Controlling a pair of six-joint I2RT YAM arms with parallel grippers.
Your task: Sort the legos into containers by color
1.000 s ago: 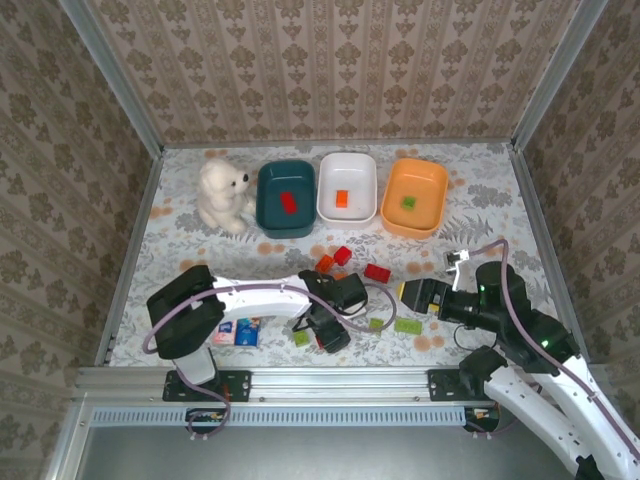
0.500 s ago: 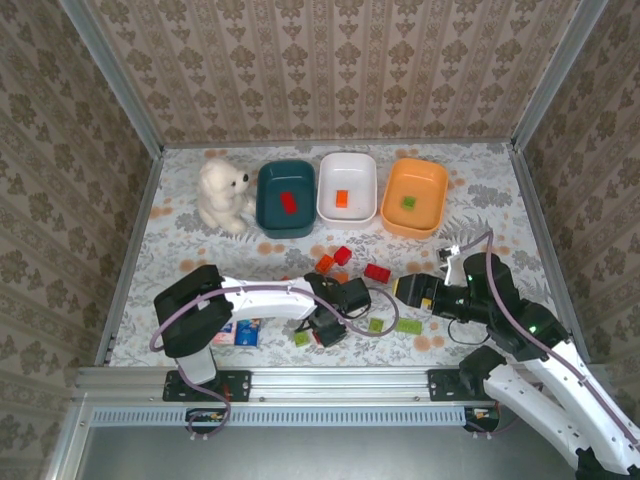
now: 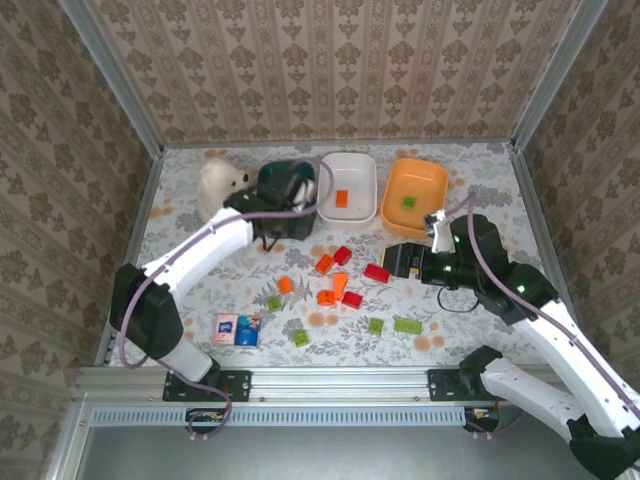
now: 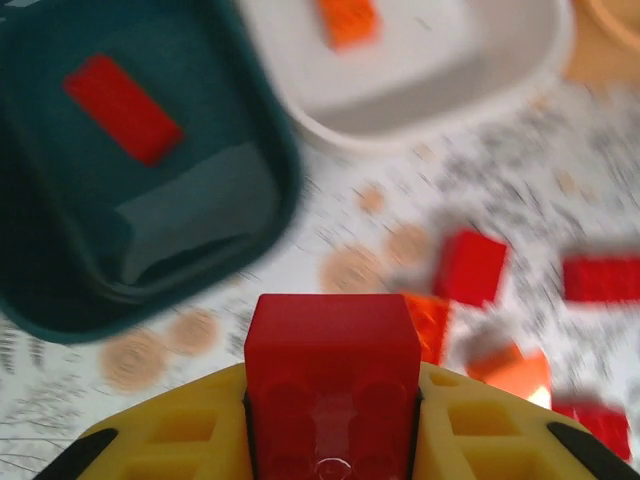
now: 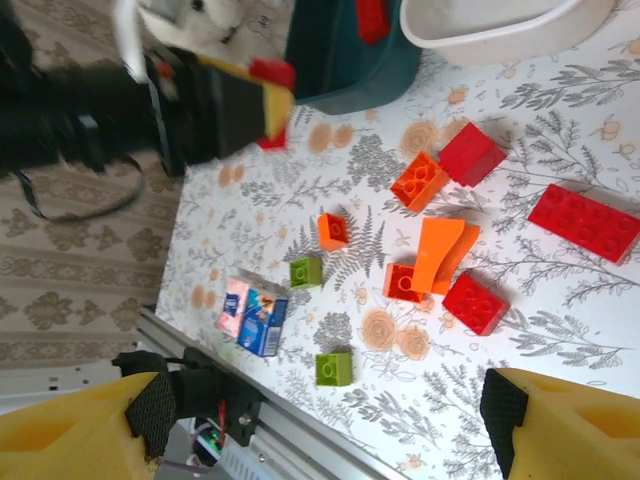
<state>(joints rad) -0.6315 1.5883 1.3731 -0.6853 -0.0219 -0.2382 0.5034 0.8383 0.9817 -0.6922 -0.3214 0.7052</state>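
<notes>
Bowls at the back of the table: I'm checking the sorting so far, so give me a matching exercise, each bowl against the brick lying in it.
Bowls
1. teal bowl
2. white bowl
3. orange bowl

Brick inside
a. green brick
b. red brick
c. orange brick

Pairs: 1-b, 2-c, 3-a
</notes>
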